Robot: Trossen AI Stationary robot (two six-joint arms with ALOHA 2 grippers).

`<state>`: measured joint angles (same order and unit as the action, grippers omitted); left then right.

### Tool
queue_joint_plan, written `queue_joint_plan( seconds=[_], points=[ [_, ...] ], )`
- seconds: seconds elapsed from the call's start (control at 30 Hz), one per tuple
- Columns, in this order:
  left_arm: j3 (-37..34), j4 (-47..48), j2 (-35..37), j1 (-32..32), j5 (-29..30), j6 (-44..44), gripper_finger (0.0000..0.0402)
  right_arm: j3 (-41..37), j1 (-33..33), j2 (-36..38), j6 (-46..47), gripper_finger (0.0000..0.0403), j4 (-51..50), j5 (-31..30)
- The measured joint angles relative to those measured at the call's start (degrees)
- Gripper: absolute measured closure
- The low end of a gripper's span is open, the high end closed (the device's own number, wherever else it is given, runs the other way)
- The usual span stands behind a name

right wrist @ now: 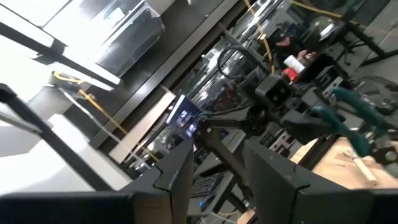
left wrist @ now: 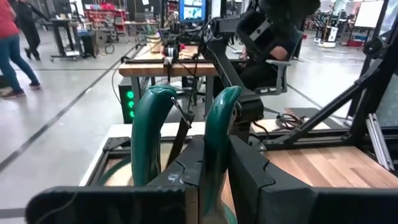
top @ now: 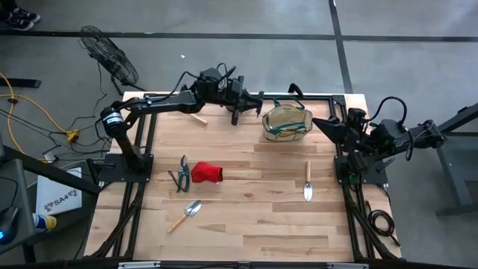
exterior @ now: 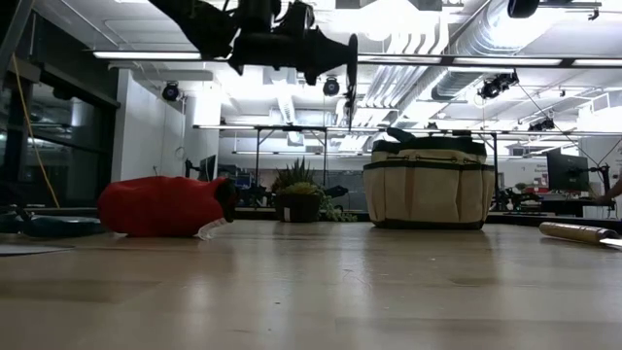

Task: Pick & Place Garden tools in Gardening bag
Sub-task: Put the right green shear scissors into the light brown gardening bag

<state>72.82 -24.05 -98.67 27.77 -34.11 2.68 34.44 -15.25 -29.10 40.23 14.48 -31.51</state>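
red glove (top: 207, 173), teal-handled shears (left wrist: 214, 124), tan bag (top: 287, 122)

- Around my light wooden slat tabletop (top: 246, 224) lies a grey concrete floor (top: 224, 52) crossed by dark lines.
- A black round wire-caged floor fan (top: 112, 56) stands beyond the tabletop's far left corner, with a yellow cable (top: 33, 104) trailing over the floor nearby.
- Long bright ceiling strip lights (exterior: 155, 55) and silver ducts (exterior: 486, 39) run overhead.
- A person in a red top (left wrist: 13, 46) walks past distant workbenches.
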Motion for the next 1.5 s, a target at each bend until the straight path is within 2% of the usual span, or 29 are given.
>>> queue_joint_plan(
  seconds=[0.13, 0.27, 0.43, 0.5, 0.67, 0.9, 1.13, 1.5],
  points=[
    [-5.61, -5.00, 0.00, -0.49, 0.16, -3.31, 0.0364, 0.00, -0.01, -0.10, 0.00, 0.0268, -1.13, -2.08],
    [-14.89, -20.85, 0.39, -0.44, 1.80, -9.91, 0.0364, 0.00, -0.02, -0.09, 0.00, 0.0268, -1.11, -3.27],
    [-26.01, -46.92, 0.55, -0.38, 11.09, -17.89, 0.0364, 0.00, 0.00, -0.09, 0.00, 0.0268, -1.11, -4.80],
    [-28.79, -52.16, 0.58, -0.41, 14.74, -17.91, 0.0364, 0.00, 0.00, -0.11, -0.02, 0.0268, -1.11, -5.17],
    [-29.66, -52.07, -1.12, -0.79, 14.11, -18.10, 0.0364, 0.00, 0.00, -0.35, -0.02, 0.0268, -1.78, -7.14],
    [-25.20, -51.78, -2.98, -3.19, 18.21, -12.95, 0.0364, 0.00, 0.00, -1.51, 0.00, 0.0268, -2.24, -9.24],
    [-22.79, -44.37, -3.11, -3.52, 16.84, -8.35, 0.0364, 0.00, -0.02, -2.29, 0.22, 0.0268, -2.26, -9.09],
    [-15.26, -44.87, -10.11, -3.83, 14.93, -6.95, 0.0364, 0.00, 0.00, -2.36, 0.34, 0.0268, -2.25, -9.11]
  ],
)
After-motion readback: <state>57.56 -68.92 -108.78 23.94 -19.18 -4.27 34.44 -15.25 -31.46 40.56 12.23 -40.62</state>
